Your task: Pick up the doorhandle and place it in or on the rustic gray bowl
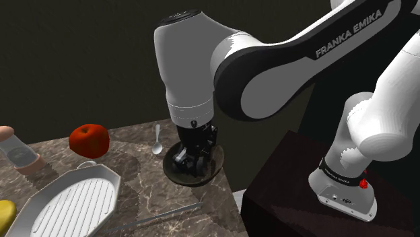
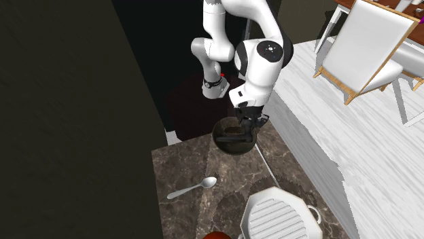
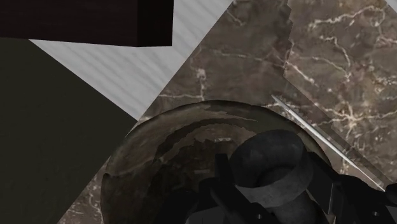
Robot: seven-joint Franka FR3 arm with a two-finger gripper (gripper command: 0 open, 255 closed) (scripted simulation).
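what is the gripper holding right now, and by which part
The dark grey doorhandle. The gripper seems to clasp it at its round, ring-shaped end, low over the dark bowl.

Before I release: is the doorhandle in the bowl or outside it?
In: the gripper clasps the doorhandle inside the rim of the dark bowl. Whether it touches the bottom, cannot tell.

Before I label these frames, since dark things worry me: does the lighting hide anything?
Shoulder view: dim overall, so the black two-finger gripper merges with the dark round bowl around it. Second exterior view: the white floor is bright, the brown marble counter shadowed. Wrist view: the dark grey doorhandle barely stands out against the bowl.
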